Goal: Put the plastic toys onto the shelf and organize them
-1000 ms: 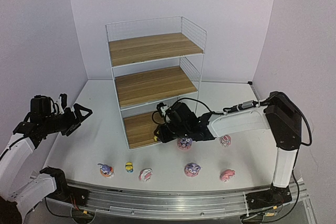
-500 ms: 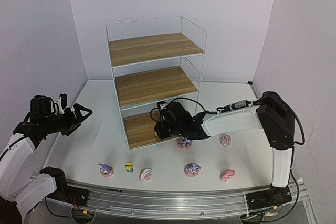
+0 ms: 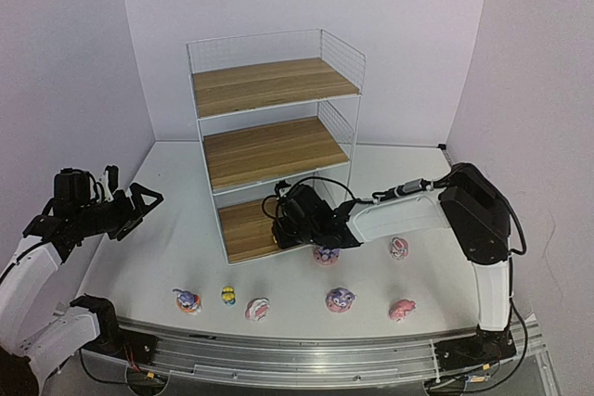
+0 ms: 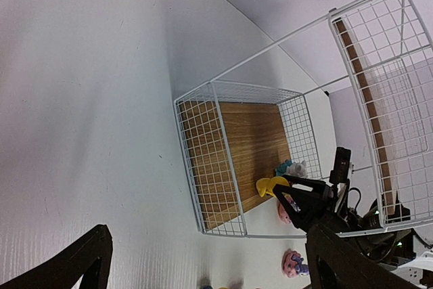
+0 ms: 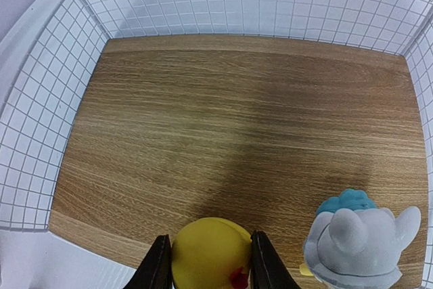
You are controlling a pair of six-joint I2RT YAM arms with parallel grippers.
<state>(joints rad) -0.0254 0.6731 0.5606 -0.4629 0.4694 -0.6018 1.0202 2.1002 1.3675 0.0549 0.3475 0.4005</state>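
The shelf [image 3: 269, 136] stands at the back middle, a white wire rack with three wood boards. My right gripper [image 3: 281, 229] reaches into its bottom tier, shut on a small yellow toy [image 5: 211, 254] held just over the board's front edge. The yellow toy [image 4: 269, 185] also shows in the left wrist view. A grey-white toy [image 5: 358, 238] with a teal top stands on that board to the right. Several toys lie on the table, among them a purple bunny [image 3: 326, 254], another bunny [image 3: 340, 299] and a little yellow one [image 3: 228, 295]. My left gripper [image 3: 139, 199] hangs open at the far left, holding nothing.
Pink-and-white figures lie at the right front [image 3: 402, 309] and beside the right arm [image 3: 398, 248]. Another bunny [image 3: 187, 300] and a pink figure [image 3: 257, 308] sit near the table's front edge. Wire side panels [image 5: 40, 133] wall in the bottom board.
My right gripper has moved a little left and deeper into the bottom tier with the yellow toy. The left arm has not moved.
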